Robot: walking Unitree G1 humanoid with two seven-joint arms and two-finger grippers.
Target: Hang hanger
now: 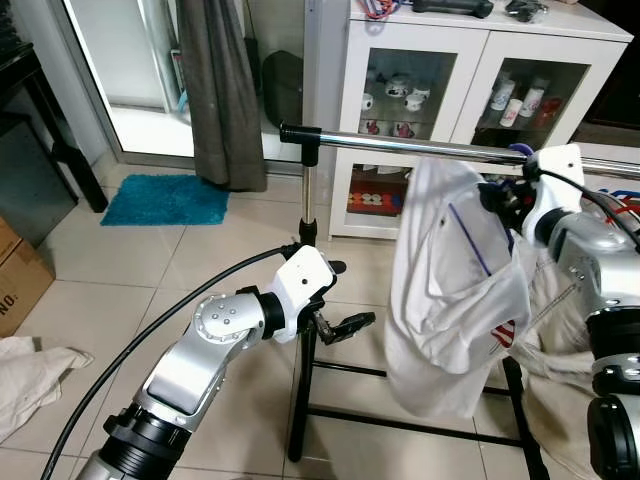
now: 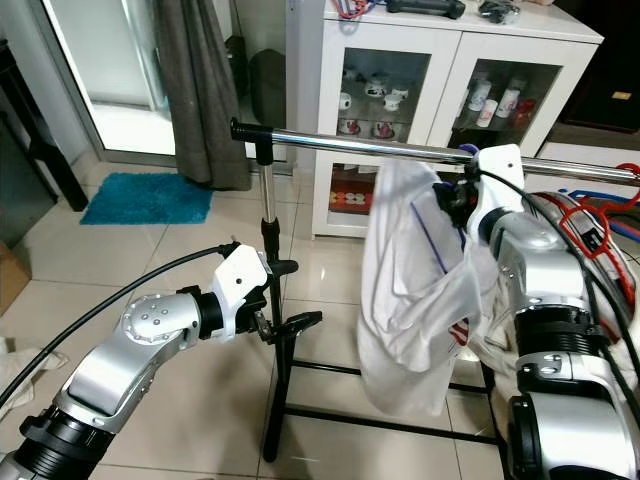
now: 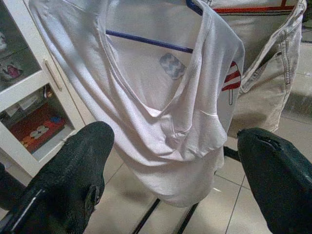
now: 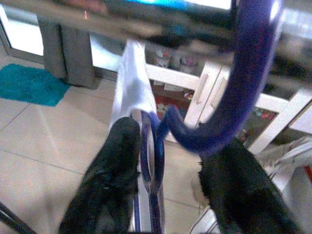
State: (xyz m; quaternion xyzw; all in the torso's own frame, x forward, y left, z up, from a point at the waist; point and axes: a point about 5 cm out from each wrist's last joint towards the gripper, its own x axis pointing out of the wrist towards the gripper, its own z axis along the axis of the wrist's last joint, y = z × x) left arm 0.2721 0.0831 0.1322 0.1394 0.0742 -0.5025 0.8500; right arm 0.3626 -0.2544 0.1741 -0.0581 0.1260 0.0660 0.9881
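A white shirt [image 1: 450,290] hangs on a purple hanger [image 1: 468,238] whose hook [image 4: 234,107] curves up at the chrome rail [image 1: 400,143] of a clothes rack. My right gripper [image 1: 500,195] is just under the rail, shut on the hanger's neck, which stands between its fingers [image 4: 112,185] in the right wrist view. The shirt sags tilted below it. My left gripper [image 1: 345,325] is open and holds nothing, low beside the rack's upright post [image 1: 308,200]. It points at the shirt [image 3: 161,107], which lies beyond its fingertips [image 3: 83,165].
A white glass-door cabinet [image 1: 470,60] stands behind the rack. Beige clothes [image 1: 560,320] and a red hanger [image 2: 590,215] hang at the right. The rack's black base bars [image 1: 400,420] cross the tile floor. A teal mat [image 1: 165,198], grey curtain [image 1: 220,90] and cardboard box [image 1: 15,280] are on the left.
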